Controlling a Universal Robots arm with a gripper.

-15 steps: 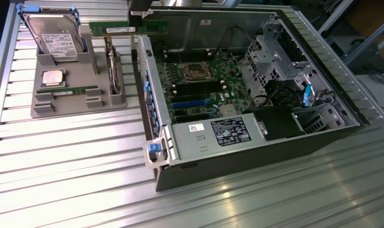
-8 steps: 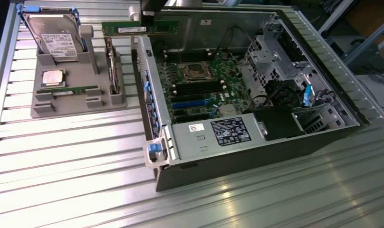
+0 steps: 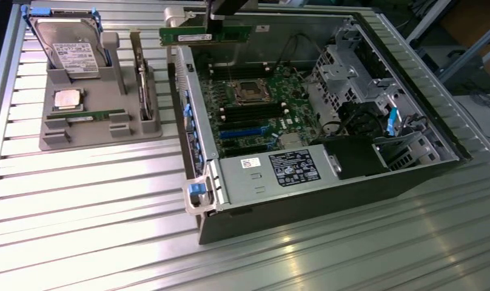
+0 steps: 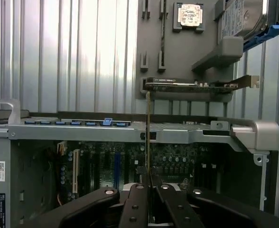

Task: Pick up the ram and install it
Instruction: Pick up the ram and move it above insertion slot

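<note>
1. Two long, narrow green circuit-board sticks counted: the ram [image 3: 204, 34] up in the air, its twin stick [image 3: 95, 114] standing on its long edge in the grey moulded holder [image 3: 59, 140] on the ribbed metal bench [image 3: 91, 218].
2. One black two-fingered claw [image 3: 218, 23], closed narrow on the ram's upper edge, gripping it near mid-length.
3. One each of the rest: silver hard drive with blue bracket [image 3: 67, 42], square silver processor chip [image 3: 70, 99], expansion card with metal bracket [image 3: 144, 79] standing on edge, open desktop computer case [image 3: 326, 203] with green motherboard [image 3: 253, 103].
4. Ram held level over the case's far corner, near the holder, well above the motherboard, not yet seated in a slot.
5. Broadside in the exterior view: green face, pale label patch.
6. Edge-on in the wrist view: ram [image 4: 148, 137] a thin upright sliver rising from between the claw's fingers [image 4: 134, 209].
</note>
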